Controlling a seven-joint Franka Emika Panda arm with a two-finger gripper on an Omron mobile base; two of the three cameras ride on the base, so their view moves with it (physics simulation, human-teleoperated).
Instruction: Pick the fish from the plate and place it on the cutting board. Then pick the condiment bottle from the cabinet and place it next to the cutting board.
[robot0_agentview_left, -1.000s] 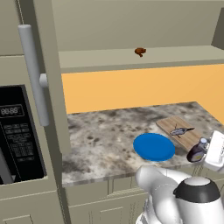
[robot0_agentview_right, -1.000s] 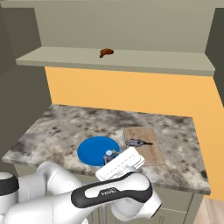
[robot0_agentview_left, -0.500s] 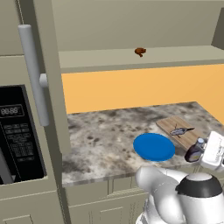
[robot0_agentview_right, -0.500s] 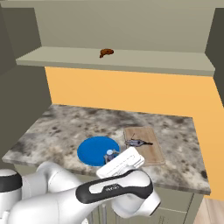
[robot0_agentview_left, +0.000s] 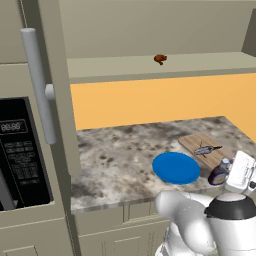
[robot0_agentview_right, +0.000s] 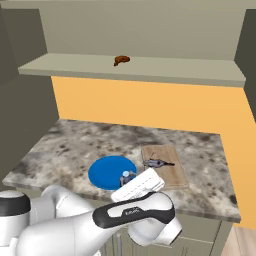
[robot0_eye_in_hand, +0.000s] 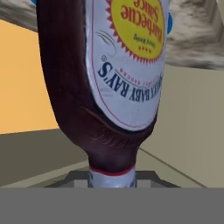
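Near counter's front edge, jaws (robot0_agentview_left: 226, 172) gripping condiment bottle (robot0_agentview_left: 219, 174), fish (robot0_agentview_left: 207, 149) on cutting board (robot0_agentview_left: 194, 142)

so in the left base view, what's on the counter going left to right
plate → fish on the cutting board → condiment bottle at the gripper

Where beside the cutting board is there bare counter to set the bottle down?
The counter is bare behind the cutting board toward the orange wall, and on the board's far side from the plate, toward the corner. The wide marbled stretch beyond the plate is bare too, but not beside the board. It is crowded at the board's front corner by the plate, where the bottle hangs.
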